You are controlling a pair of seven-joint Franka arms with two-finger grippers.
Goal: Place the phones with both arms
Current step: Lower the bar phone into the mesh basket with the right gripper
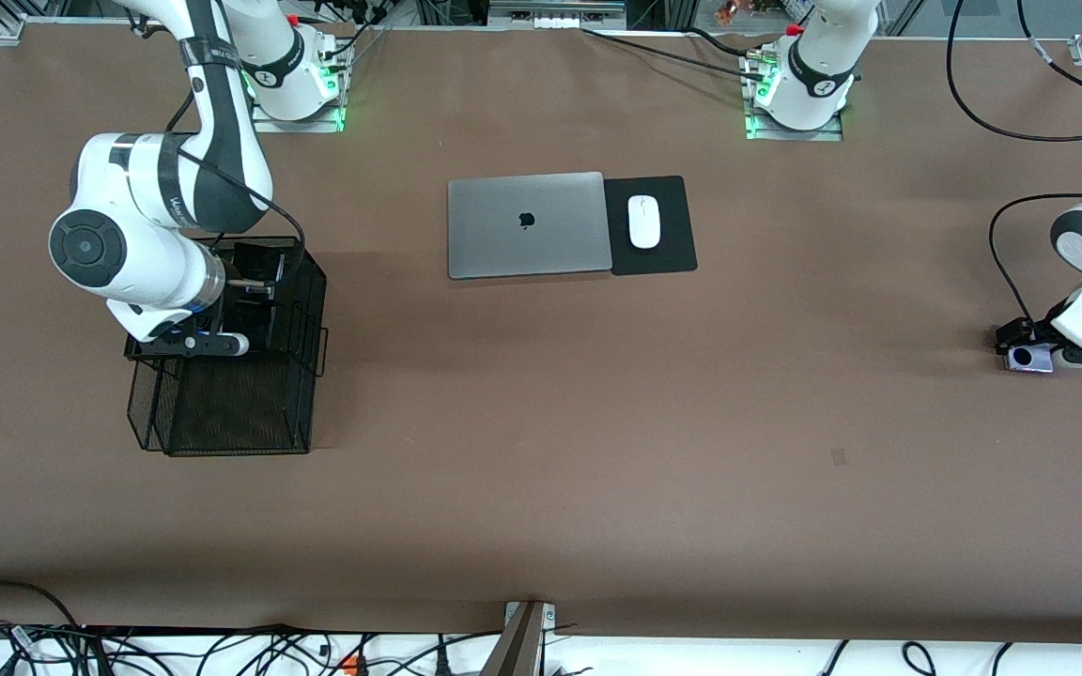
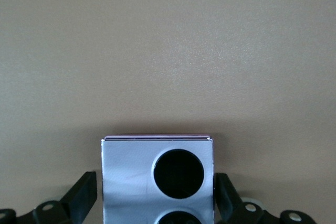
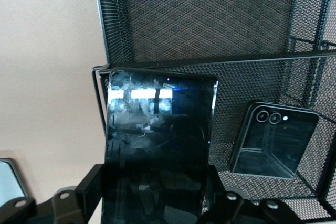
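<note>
— Right arm? 
— Folded down at its own end of the table, right gripper (image 3: pixel 152 192) clamped tight. 
— Left arm? 
— Reached low at its own end, left gripper (image 2: pixel 155 198) fingers spread wide.

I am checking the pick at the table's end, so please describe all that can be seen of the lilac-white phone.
The lilac-white phone is small, squarish and folded shut. Its glossy pale face carries two black circles, the second cut off in the left wrist view. It lies flat on the brown table toward the left arm's end. The left gripper is down around it, jaws open, one finger on each side; whether they touch it cannot be told.
</note>
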